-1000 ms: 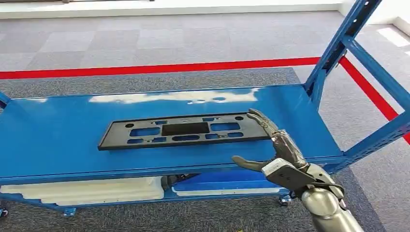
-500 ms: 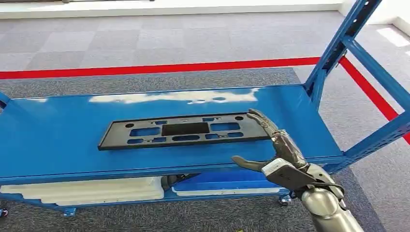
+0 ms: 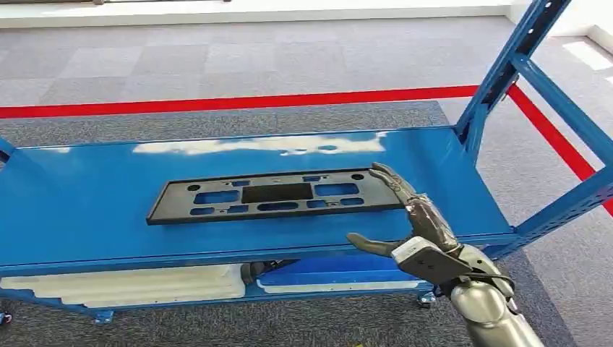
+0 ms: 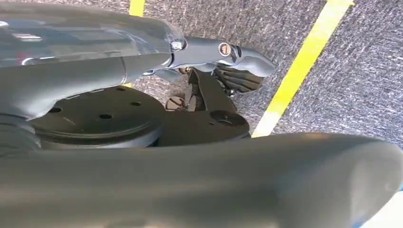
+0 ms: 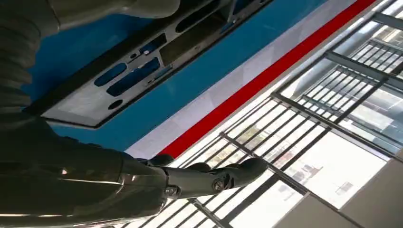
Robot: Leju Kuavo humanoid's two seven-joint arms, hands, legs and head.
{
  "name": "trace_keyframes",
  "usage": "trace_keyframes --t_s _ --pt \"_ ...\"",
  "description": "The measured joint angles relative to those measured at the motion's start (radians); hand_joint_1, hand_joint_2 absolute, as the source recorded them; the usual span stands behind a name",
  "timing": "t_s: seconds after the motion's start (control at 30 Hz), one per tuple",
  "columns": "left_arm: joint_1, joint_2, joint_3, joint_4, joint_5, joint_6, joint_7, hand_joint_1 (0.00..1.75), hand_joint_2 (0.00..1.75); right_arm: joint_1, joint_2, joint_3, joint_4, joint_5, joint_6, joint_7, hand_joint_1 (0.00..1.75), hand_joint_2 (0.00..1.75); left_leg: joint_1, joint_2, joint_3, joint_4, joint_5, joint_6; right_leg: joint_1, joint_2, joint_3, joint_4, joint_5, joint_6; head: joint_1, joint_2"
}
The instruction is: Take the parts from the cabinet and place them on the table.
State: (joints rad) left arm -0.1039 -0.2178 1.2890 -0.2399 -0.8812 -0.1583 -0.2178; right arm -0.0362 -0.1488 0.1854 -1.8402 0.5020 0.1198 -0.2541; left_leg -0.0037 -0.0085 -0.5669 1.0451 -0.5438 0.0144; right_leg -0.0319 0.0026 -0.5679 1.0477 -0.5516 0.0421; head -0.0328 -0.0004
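Right robot hand (image 3: 405, 217) raised over the near right part of the blue shelf (image 3: 87, 210), fingers spread and extended forward, thumb (image 3: 365, 243) stuck out to the side, nothing held; fingertips (image 3: 382, 172) over or touching the right end of the black part (image 3: 275, 195), contact hard to judge from the head view; silver forearm (image 3: 491, 318) rising from the lower right corner. Seen from the right wrist: the same black part (image 5: 142, 61) flat on the blue surface, dark fingers (image 5: 228, 175) stretched out and apart from the thumb, with a red stripe and window grilles behind.

Left robot hand (image 4: 237, 66) hanging low beside the body, over grey carpet (image 4: 361, 80) crossed by a yellow line (image 4: 304, 61); fingers possibly curled in, too crowded and dark to tell, so state uncertain.

Black part: a long flat rectangular plate with several cut-out slots and a solid dark centre, lying flat near the middle of the top shelf, long side running left to right, close to the front edge at its right end. Blue shelf: top level of a blue metal rack, with an upright post (image 3: 506, 65) and angled braces at the right; white pale reflections along the far edge. Below, on the lower level (image 3: 340, 271): a white block (image 3: 130, 285) at the left. Beyond the rack: grey carpet tiles (image 3: 217, 58) and a red floor stripe (image 3: 217, 103) running across, turning along the right side.
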Motion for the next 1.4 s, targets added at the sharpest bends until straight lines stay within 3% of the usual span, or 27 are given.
trace_keyframes --t_s 1.4 --pt "0.000 0.000 0.000 0.000 0.000 0.000 0.000 0.00 0.00 0.000 0.000 0.000 0.000 0.000 0.000 0.000 0.00 1.75 0.000 0.000 0.000 0.000 0.000 0.000 0.000 0.000 0.000 0.000 0.000 0.000 0.000 0.000"
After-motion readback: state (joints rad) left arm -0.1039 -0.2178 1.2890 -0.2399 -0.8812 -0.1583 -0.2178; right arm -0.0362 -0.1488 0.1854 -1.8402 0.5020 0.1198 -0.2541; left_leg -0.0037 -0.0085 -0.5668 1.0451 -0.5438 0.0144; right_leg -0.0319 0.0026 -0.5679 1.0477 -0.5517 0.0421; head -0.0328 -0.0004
